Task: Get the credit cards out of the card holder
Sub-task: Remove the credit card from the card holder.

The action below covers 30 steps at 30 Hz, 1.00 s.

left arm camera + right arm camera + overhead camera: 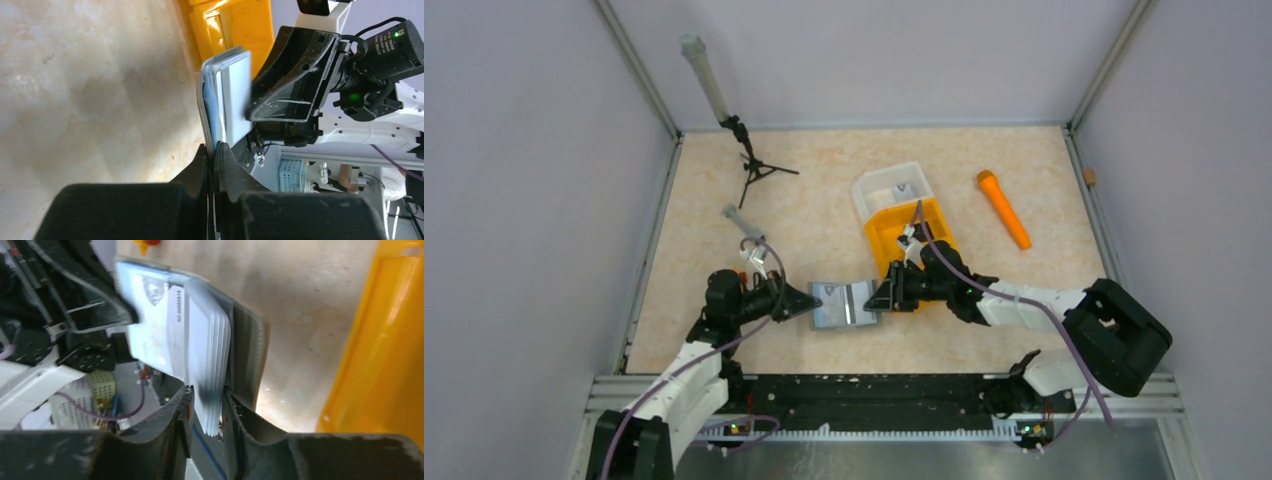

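The grey card holder (844,305) is held open above the table between my two grippers. My left gripper (809,301) is shut on its left edge. In the left wrist view the holder (204,102) stands edge-on out of the shut fingertips of my left gripper (214,146), with a pale card (237,95) against it. My right gripper (879,298) is at the holder's right edge. In the right wrist view a blurred stack of credit cards (207,350) sticks out of the holder's grey panel (247,355). It sits between the slightly parted fingers of my right gripper (207,390), with a gap on the left.
An orange two-compartment bin (911,238) stands just behind the right gripper, with a clear tray (889,187) behind it. An orange stick-like object (1004,208) lies at the back right. A small tripod (754,165) and a grey object (739,220) are at the back left.
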Motion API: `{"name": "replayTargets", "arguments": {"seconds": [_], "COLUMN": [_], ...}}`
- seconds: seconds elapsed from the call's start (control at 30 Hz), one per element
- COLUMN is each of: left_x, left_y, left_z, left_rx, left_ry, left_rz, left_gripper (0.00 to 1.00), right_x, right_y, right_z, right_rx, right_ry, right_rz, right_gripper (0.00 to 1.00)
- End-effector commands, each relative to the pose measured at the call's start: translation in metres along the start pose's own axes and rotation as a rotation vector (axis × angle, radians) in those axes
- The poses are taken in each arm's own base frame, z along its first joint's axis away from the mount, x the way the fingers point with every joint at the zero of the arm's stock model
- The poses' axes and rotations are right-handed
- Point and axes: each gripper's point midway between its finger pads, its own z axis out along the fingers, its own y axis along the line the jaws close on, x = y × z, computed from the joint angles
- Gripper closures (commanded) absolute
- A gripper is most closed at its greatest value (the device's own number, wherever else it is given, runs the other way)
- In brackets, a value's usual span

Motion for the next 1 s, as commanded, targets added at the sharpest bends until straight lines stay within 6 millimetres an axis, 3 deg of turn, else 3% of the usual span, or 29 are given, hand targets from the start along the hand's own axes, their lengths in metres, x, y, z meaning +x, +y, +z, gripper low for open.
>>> {"name": "replayTargets", "arguments": {"seconds": [0.0, 0.13, 0.23, 0.33, 0.6, 0.97], "left_x": [0.004, 0.013, 0.018, 0.020, 0.001, -0.026], "left_y": [0.007, 0.020, 0.028, 0.028, -0.015, -0.068], "left_z": [-0.002, -0.002, -0.002, -0.002, -0.003, -0.013], "left_rx": [-0.014, -0.039, -0.062, -0.058, 0.066, 0.224], "left_ry": [0.017, 0.043, 0.066, 0.080, 0.016, -0.115], "left_rz": [0.077, 0.070, 0.070, 0.074, 0.040, -0.037], "left_gripper": [1.00, 1.00, 1.00, 1.00, 1.00, 1.00], "right_x": [-0.013, -0.016, -0.020, -0.020, -0.013, -0.016], "right_y": [-0.017, -0.021, -0.016, 0.001, 0.044, 0.087], "right_z": [0.010, 0.009, 0.006, 0.010, 0.022, 0.007], "right_rx": [0.112, 0.192, 0.223, 0.179, -0.035, -0.220], "right_ry": [-0.059, -0.068, -0.084, -0.078, -0.056, -0.062], "right_rz": [-0.091, -0.137, -0.176, -0.199, -0.144, -0.067], "right_gripper": [0.65, 0.47, 0.45, 0.45, 0.45, 0.46]}}
